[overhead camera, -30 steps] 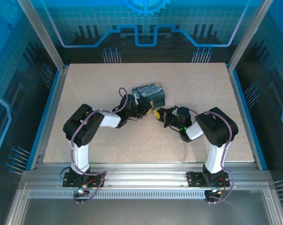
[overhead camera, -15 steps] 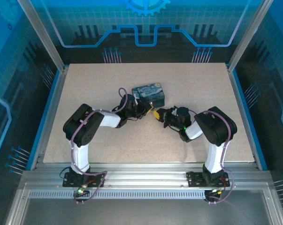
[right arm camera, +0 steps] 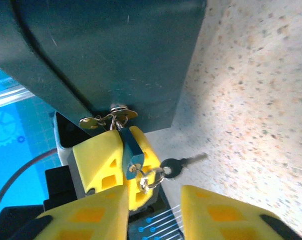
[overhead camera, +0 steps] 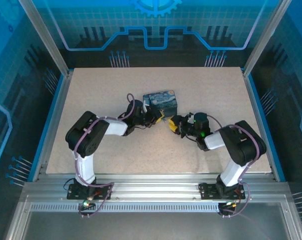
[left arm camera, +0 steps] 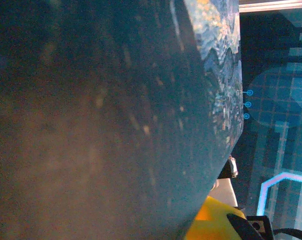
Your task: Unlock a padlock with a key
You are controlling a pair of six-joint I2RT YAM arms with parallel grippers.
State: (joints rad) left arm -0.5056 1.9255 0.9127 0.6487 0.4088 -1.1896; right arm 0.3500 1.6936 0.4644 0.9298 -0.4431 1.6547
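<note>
The padlock (right arm camera: pixel 129 150) is a small blue block hanging by its shackle from the brass hasp (right arm camera: pixel 115 116) of the painted tin (overhead camera: pixel 161 100). In the right wrist view the left gripper's yellow fingers (right arm camera: pixel 98 160) clamp the padlock from both sides. A metal ring at the lock's bottom carries the dark-headed key (right arm camera: pixel 177 166), which sticks out sideways over the table. My right gripper (right arm camera: pixel 153 200) is open just short of the ring, with nothing between its fingers. From above, the left gripper (overhead camera: pixel 158 116) and right gripper (overhead camera: pixel 174 124) face each other in front of the tin.
The tin's blue wall (left arm camera: pixel 115 120) fills most of the left wrist view, with a yellow finger (left arm camera: pixel 211 225) at the bottom. Speckled table (right arm camera: pixel 251 100) lies to the right of the key. Blue enclosure walls (overhead camera: pixel 271 30) ring the table.
The right arm's elbow has swung out to the right and its gripper has moved slightly away from the lock. The tin has shifted slightly. The left arm has hardly moved.
</note>
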